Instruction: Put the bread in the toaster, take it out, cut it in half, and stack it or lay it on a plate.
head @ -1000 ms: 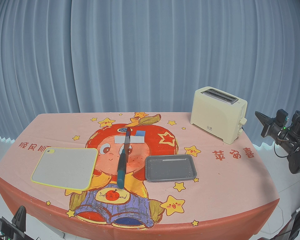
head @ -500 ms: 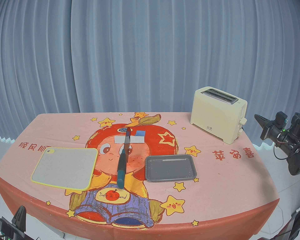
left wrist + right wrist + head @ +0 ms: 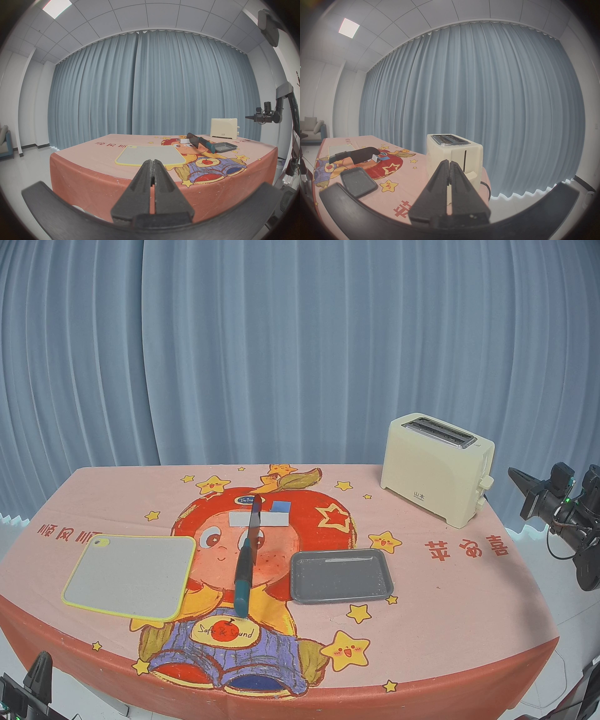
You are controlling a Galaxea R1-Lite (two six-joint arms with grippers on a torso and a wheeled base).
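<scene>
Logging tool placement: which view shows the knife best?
Head view: the knife is seen full length from above, between board and tray. The left wrist view shows it low and foreshortened; the right wrist view, larger and side-on, at the left.

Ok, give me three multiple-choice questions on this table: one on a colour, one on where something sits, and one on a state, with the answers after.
1. What colour is the rim of the cutting board?
A) red B) black C) yellow

2. Where does the grey tray lie?
A) right of the knife B) on the cutting board C) left of the cutting board

3. How is the left hand?
A) open B) shut and empty C) shut on the knife

Answers:
1. C: a yellow edge runs round the grey board.
2. A: the tray lies on the cloth to the knife's right, and the board lies on the knife's other side.
3. B: the fingers meet with nothing between them, short of the table.
</scene>
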